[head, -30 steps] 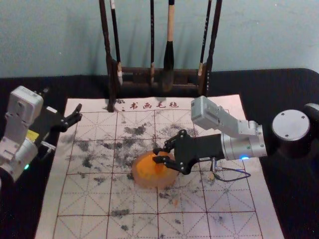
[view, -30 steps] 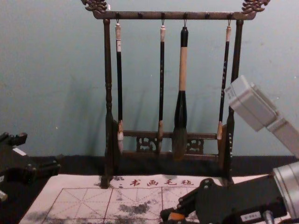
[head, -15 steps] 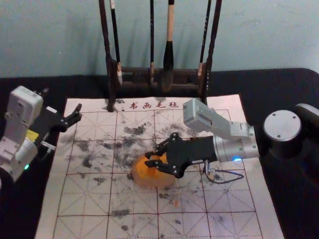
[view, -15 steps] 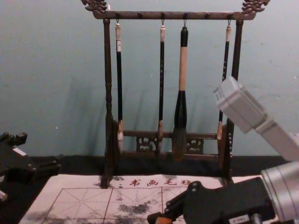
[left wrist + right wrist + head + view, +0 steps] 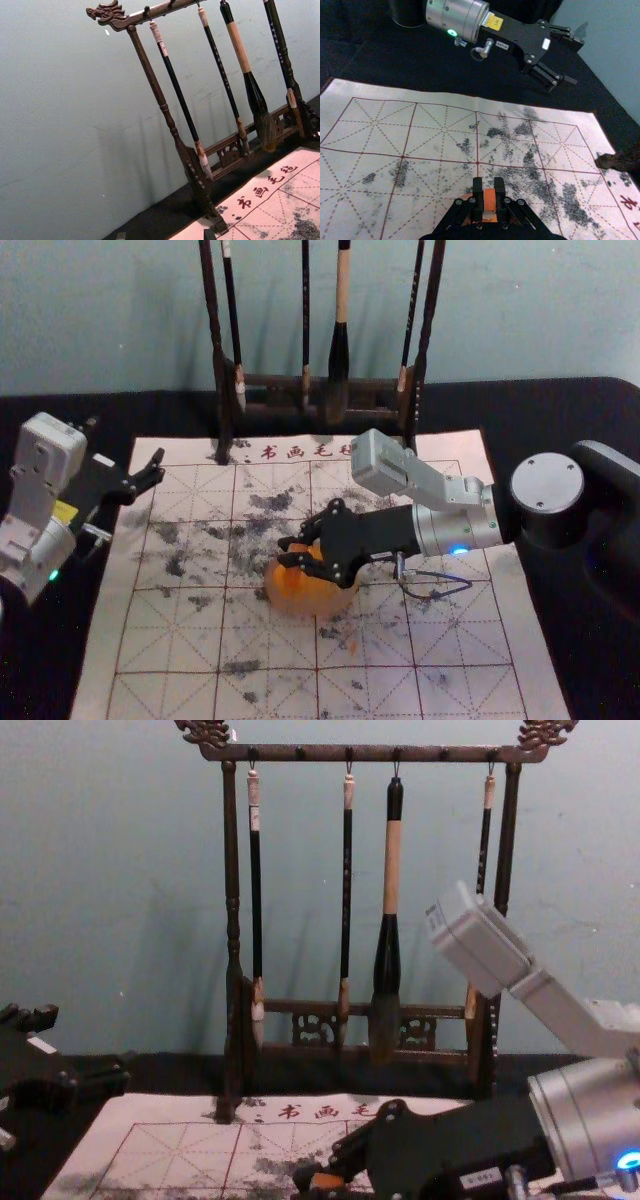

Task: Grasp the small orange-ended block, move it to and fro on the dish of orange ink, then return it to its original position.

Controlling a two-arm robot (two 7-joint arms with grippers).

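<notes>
Over the dish of orange ink (image 5: 305, 602) my right gripper (image 5: 288, 552) reaches in from the right. In the right wrist view that gripper (image 5: 489, 192) is shut on the orange-ended block (image 5: 490, 200), with the dish's orange partly visible just behind and below it. The chest view has the block's orange end (image 5: 327, 1181) at the tips of the right gripper (image 5: 318, 1175). Whether block and ink touch is hidden by the fingers. My left gripper (image 5: 158, 470) is parked open at the mat's left edge.
A dark wooden rack (image 5: 232, 920) with several hanging brushes, one a thick brush (image 5: 392, 920), stands at the mat's far edge. The gridded, ink-stained felt mat (image 5: 180, 640) lies on a black tabletop (image 5: 600, 420).
The right gripper has moved steadily to the left across the dish, carrying the block. The left arm and the dish have stayed put.
</notes>
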